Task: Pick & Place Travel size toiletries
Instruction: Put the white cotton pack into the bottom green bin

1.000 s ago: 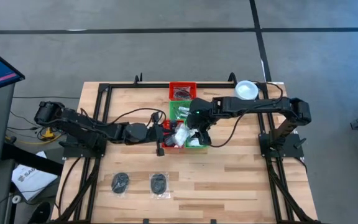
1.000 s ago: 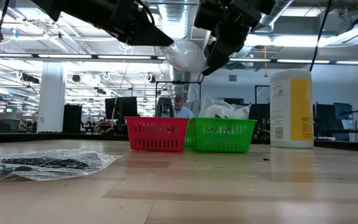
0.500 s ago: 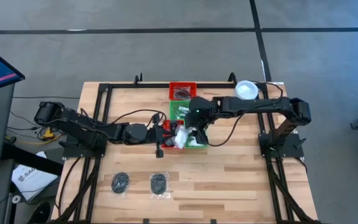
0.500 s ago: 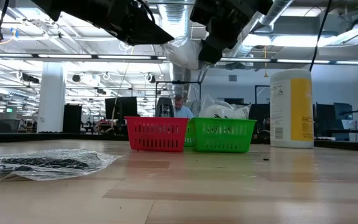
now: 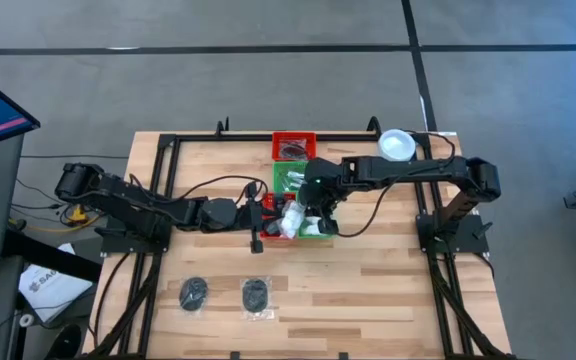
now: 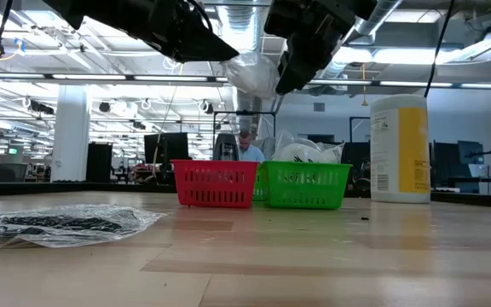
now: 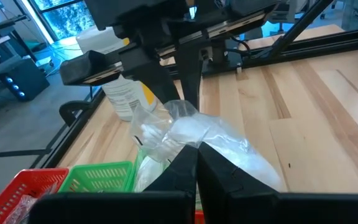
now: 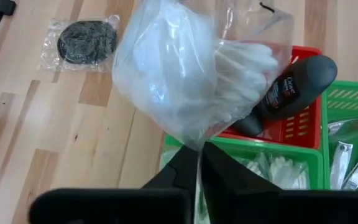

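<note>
Clear packet of white puffy lumps [image 8: 185,74] — held in the air above the green tray [image 5: 313,232] and the red tray [image 5: 268,205] beside it, at mid-worktop [image 5: 368,290]. Right claw [image 8: 199,158]: fingers pinched together on the packet's plastic edge. Left claw [image 7: 196,163]: likewise closed on the same packet, from the opposite side. Two dark-disc packets [image 5: 194,293] [image 5: 257,295] lie flat near the worktop's front edge — well apart from the trays.
</note>
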Motion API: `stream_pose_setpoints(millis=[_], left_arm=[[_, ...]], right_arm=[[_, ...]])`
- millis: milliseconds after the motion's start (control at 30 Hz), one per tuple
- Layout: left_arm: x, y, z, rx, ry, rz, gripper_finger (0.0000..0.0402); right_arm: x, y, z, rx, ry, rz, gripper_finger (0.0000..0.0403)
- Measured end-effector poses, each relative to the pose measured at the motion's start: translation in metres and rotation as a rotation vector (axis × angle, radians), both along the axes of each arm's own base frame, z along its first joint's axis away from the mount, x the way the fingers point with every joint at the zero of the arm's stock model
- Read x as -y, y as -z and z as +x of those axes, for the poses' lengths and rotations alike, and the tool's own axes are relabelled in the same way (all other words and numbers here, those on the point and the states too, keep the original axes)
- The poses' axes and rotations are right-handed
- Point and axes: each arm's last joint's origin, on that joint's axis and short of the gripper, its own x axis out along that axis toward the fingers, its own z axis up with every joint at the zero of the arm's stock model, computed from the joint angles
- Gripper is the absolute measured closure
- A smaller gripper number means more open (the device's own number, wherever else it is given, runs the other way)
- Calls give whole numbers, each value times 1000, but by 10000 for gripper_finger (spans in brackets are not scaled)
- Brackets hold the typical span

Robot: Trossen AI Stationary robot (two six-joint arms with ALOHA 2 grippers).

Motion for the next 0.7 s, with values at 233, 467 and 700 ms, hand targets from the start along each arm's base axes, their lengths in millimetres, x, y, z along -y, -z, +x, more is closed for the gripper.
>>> stream_pose_setpoints(millis=[233, 467, 700], left_arm=[[0, 0, 0, 0, 0, 0, 398], [-1, 0, 0, 4, -35, 0, 396], [-3, 0, -1, 13, -108, 5, 350]], right_arm=[[-5, 0, 0, -6, -25, -12, 401], [1, 3, -4, -49, -16, -13, 402], [12, 5, -9, -94, 17, -9, 402]])
